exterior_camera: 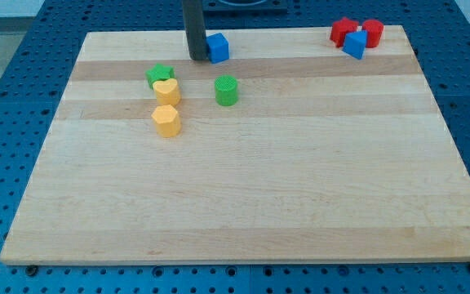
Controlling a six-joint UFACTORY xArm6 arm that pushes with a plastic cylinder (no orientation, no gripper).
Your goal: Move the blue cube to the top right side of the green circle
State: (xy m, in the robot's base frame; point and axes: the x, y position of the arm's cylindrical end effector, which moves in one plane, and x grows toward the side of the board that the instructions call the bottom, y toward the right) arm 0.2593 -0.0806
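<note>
You are looking at a pale wooden desk (243, 204) of long planks, resting on a blue perforated base (6, 98) that shows on every side.

In the upper left of the frame a green block (159, 76) touches a yellow heart-shaped block (168, 91); a second yellow block (166, 120) sits just below them.

My tip (197, 57) stands at the upper centre, against the left side of the blue cube (218, 47). There is no gripper on this rod, so no open or closed state can be reported.

The blue cube lies near the desk's top edge, turned slightly, one corner facing the view's bottom; no long axis can be made out.

The green circle (226, 90) lies below it, well apart.

In the upper right corner, two red blocks (343, 31) (372, 31) and another blue block (354, 44) cluster together, touching.
</note>
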